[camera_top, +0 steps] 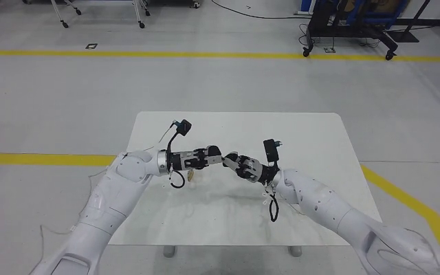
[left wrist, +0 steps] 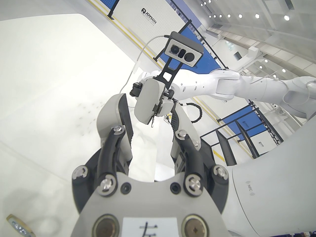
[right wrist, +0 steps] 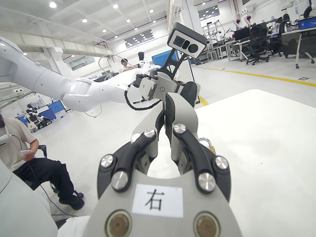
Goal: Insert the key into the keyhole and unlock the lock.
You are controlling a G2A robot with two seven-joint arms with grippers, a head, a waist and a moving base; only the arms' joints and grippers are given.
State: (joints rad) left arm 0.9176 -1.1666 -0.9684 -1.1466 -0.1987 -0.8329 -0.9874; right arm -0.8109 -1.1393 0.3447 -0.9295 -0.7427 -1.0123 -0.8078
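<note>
Meeting tip to tip above worktop (camera_top: pixel 309 137): left hand (left wrist: pixel 150 113) spread open, right hand (right wrist: pixel 167 102) pinched together, key not discernible. Brass padlock (right wrist: pixel 209 145) lies on worktop beneath left arm. Best: steady padlock, align before pushing.

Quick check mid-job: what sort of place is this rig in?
Probably a robotics lab or test hall: yellow floor lines, office chairs and monitors at desks, and other robot arms mounted on benches behind.
</note>
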